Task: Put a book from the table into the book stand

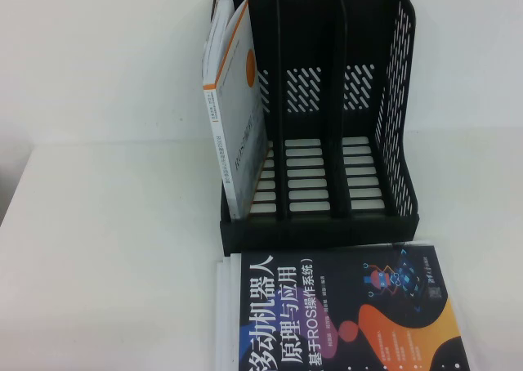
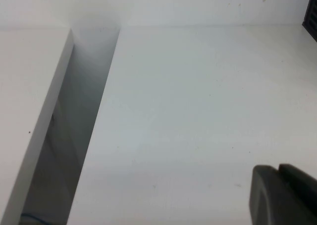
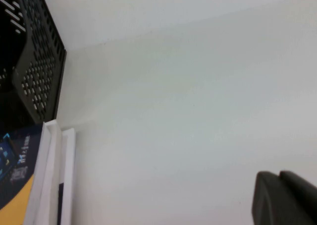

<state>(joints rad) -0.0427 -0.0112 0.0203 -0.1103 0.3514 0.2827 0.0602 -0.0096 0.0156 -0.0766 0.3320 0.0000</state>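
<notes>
The left gripper (image 2: pixel 285 195) hangs over bare white table (image 2: pixel 188 116); the right gripper (image 3: pixel 285 197) likewise, near the stand's side. Neither is spread. The navy book (image 1: pixel 343 310) lies flat at 6 o'clock of the black 3-slot book stand (image 1: pixel 319 224), atop other books.

The dark navy book (image 1: pixel 343 314), with a large white Chinese title and orange and pink shapes, lies flat and face up on the white table (image 1: pixel 106 248), on top of other white-edged books, just in front of the book stand (image 1: pixel 319 134). The black three-slot book stand stands upright, with perforated sides and a slotted base and back. Its middle and right slots are vacant.
</notes>
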